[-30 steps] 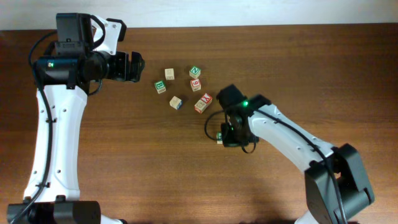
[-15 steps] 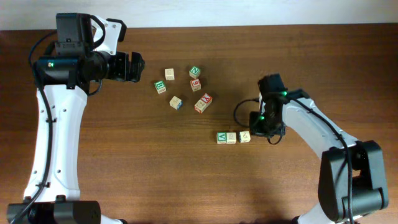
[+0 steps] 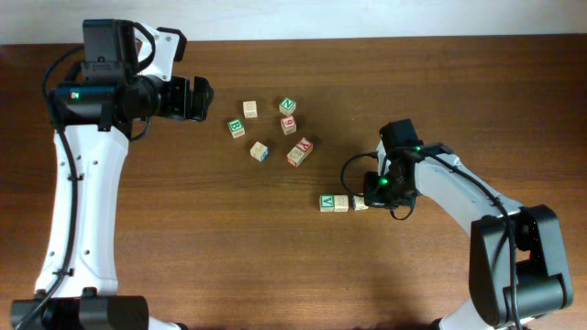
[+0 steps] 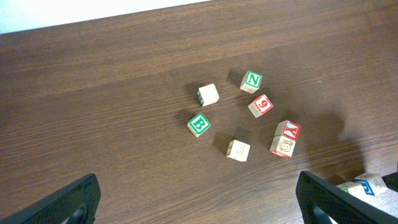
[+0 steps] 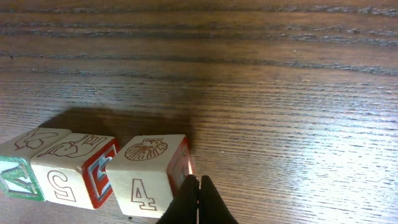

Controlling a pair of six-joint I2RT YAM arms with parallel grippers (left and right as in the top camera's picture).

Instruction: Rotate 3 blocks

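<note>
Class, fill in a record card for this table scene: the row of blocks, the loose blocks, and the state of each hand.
Row: green V block, 5 block, 4 block, in one line
Loose blocks: B block, N block, 9 block and others, clustered apart from the row
Left hand: open, holding nothing, apart from all blocks
Right hand: shut, holding nothing, tips at the 4 block's outer side

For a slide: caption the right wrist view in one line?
Shut right tool beside the 4 block, last in a row with the 5 block and green-print block, on a table.
</note>
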